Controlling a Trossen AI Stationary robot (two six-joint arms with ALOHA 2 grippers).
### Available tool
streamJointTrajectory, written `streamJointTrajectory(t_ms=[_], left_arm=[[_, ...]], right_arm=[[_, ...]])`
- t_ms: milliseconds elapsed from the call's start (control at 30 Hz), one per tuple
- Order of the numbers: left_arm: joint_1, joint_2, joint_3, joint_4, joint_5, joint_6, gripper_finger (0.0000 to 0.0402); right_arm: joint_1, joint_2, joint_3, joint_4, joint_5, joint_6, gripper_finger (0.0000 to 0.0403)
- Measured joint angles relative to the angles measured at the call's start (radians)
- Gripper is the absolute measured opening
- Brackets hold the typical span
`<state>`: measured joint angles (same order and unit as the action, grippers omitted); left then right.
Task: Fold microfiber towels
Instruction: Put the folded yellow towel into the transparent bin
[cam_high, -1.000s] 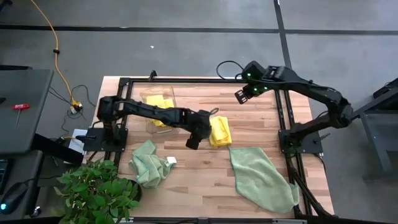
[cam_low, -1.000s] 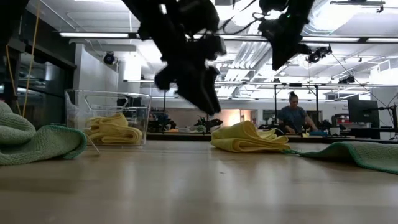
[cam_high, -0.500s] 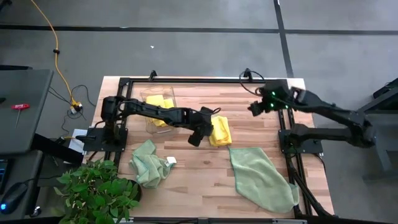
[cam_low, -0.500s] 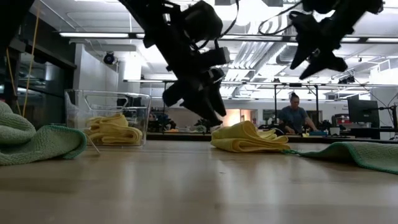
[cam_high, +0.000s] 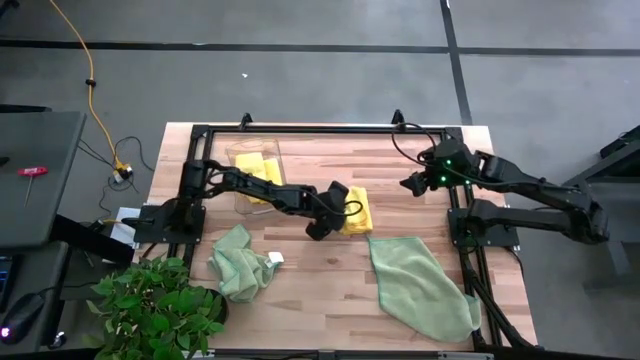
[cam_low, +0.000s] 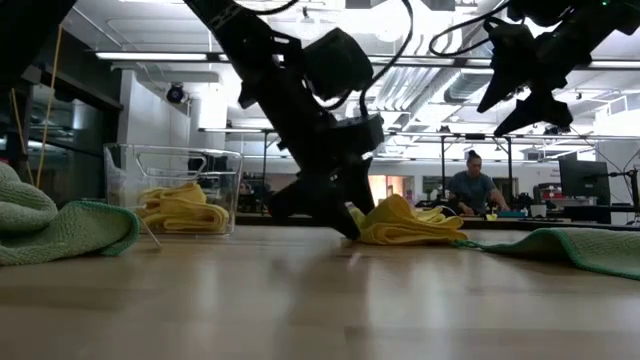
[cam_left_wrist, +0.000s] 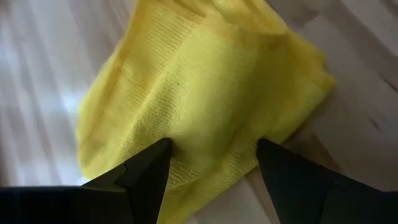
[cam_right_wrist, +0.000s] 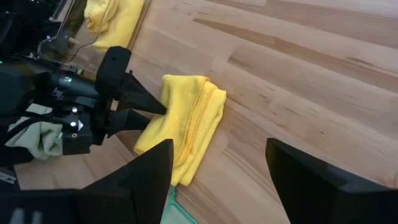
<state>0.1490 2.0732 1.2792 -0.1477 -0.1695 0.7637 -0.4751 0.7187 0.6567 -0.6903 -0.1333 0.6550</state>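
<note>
A folded yellow microfiber towel (cam_high: 355, 210) lies flat on the wooden table near its middle. My left gripper (cam_high: 325, 216) is low at the towel's left edge. Its fingers are open and stand one on each side of the towel's near corner (cam_left_wrist: 212, 146). In the low view this gripper (cam_low: 335, 215) reaches down to the table beside the towel (cam_low: 410, 222). My right gripper (cam_high: 408, 184) hangs open above the table, right of the towel, with nothing between its fingers. Its wrist view looks down on the towel (cam_right_wrist: 186, 121). My left gripper comes at the yellow towel's left edge (cam_left_wrist: 186, 168) slanting down from the table's left. Its open fingertips (cam_left_wrist: 158, 155) overlap that edge in the wrist view. Whether they touch the cloth I cannot tell.
A clear container (cam_high: 256, 172) holding yellow towels stands at the far left. A crumpled green towel (cam_high: 240, 262) lies near left and a spread green towel (cam_high: 420, 285) near right. A potted plant (cam_high: 155, 310) is at the near left corner. A person (cam_low: 472, 185) sits far behind.
My left gripper has gone down and toward the table's right, ending low at the yellow towel's left edge. My right gripper has swung from the far middle toward the table's right edge, come lower, and opened. The towels have stayed where they were.
</note>
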Motion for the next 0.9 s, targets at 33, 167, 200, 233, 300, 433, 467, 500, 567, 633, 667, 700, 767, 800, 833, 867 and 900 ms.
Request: streamJointTrajectory(t_ms=[33,167,200,233,300,433,467,500,567,633,667,700,767,800,833,867,900], left_arm=[[0.000,0.005,0.003,-0.004,-0.001,0.007,0.0234],[-0.001,0.007,0.003,-0.013,0.000,0.048,0.0234],[-0.002,0.006,0.003,-0.011,0.000,0.061,0.0234],[-0.002,0.001,0.002,-0.014,-0.003,0.077,0.0234],[-0.002,-0.018,-0.002,-0.036,-0.026,0.113,0.0234],[0.002,-0.062,-0.003,-0.065,-0.006,0.177,0.0234],[0.003,-0.071,0.000,-0.070,-0.003,0.196,0.0234],[0.006,-0.077,0.003,-0.079,-0.001,0.213,0.0234],[0.009,-0.083,0.000,-0.110,0.005,0.231,0.0234],[0.015,-0.086,0.000,-0.123,0.026,0.250,0.0234],[0.018,-0.087,0.000,-0.137,0.043,0.262,0.0234],[0.023,-0.088,0.001,-0.146,0.058,0.272,0.0234],[0.030,-0.077,0.001,-0.148,0.071,0.294,0.0234],[0.034,-0.072,0.000,-0.148,0.071,0.310,0.0234],[0.037,-0.069,-0.001,-0.147,0.072,0.329,0.0234],[0.041,-0.062,0.000,-0.124,0.071,0.349,0.0234],[0.043,-0.056,0.002,-0.102,0.071,0.365,0.0234]], right_arm=[[0.000,0.000,0.000,0.000,0.000,0.000,0.0248],[0.000,0.000,0.000,0.000,0.000,0.001,0.0248],[0.000,0.000,0.000,0.000,0.000,0.002,0.0248],[0.000,0.000,0.000,0.000,0.000,0.002,0.0248],[0.000,0.000,0.000,0.003,0.000,0.002,0.0248],[-0.001,0.001,0.000,0.008,0.000,0.002,0.0248],[-0.001,0.001,0.000,0.010,0.001,0.003,0.0248],[-0.001,0.001,0.000,0.011,0.003,0.003,0.0248],[-0.001,0.002,0.000,0.012,0.006,0.003,0.0248],[-0.002,0.005,0.000,0.015,0.008,0.003,0.0248],[-0.002,0.007,0.000,0.016,0.008,0.003,0.0248],[-0.002,0.009,0.000,0.019,0.008,0.003,0.0248],[-0.002,0.012,0.000,0.019,0.009,0.003,0.0248],[-0.002,0.014,0.000,0.022,0.009,0.003,0.0248],[-0.002,0.016,0.000,0.022,0.009,0.003,0.0248],[-0.002,0.016,0.000,0.021,0.010,0.003,0.0248],[-0.002,0.016,0.000,0.022,0.010,0.002,0.0248]])
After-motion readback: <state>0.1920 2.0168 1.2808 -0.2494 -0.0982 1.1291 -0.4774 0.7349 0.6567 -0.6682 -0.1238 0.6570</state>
